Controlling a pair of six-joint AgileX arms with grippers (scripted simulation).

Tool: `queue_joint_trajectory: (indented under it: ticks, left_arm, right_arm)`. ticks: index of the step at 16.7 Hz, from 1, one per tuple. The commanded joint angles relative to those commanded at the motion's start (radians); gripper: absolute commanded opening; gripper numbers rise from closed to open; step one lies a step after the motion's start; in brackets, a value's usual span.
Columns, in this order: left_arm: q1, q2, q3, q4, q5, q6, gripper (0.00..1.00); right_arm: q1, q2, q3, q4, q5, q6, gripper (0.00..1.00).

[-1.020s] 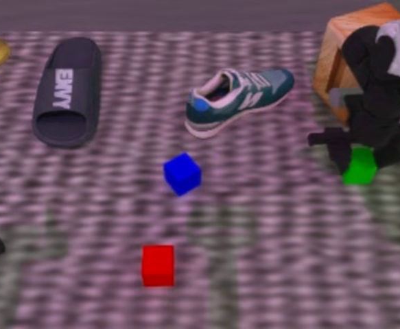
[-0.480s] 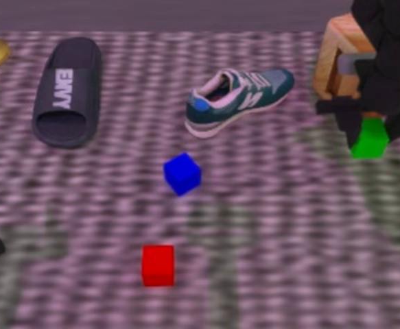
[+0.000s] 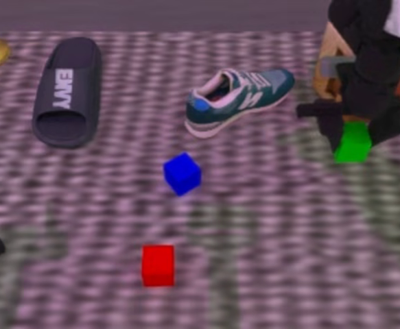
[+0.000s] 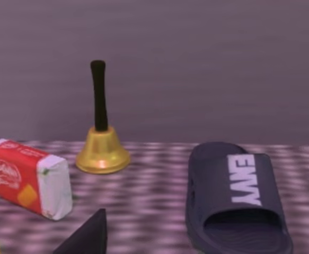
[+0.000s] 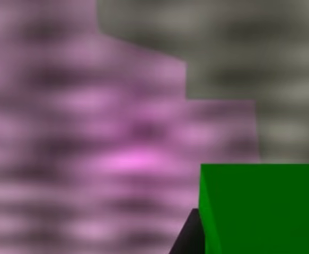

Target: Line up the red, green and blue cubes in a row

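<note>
Right claw apparently grips the green cube at the table's right

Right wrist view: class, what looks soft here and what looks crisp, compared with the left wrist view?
Right wrist view: the patterned table is smeared, while the green cube keeps hard edges. Left wrist view: the bell and slipper look crisp.

Even soft light, blurred tabletop, faint shadows

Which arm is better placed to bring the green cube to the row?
The right: its right gripper holds the small glossy green cube near the teal sneaker. The left arm sits parked at the table's left edge.
</note>
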Motion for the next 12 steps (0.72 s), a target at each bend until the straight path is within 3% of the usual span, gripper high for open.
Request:
queue_joint_trajectory:
  ticks: [9,12]
  left_arm:
    - [0.000,0.000,0.000,0.000,0.000,0.000,1.00]
    - [0.000,0.000,0.000,0.000,0.000,0.000,1.00]
  right_arm:
    - [0.505,-0.097,-0.103,-0.012,0.001,0.544,0.00]
    - [0.598,-0.133,-0.130,-0.004,0.004,0.636,0.00]
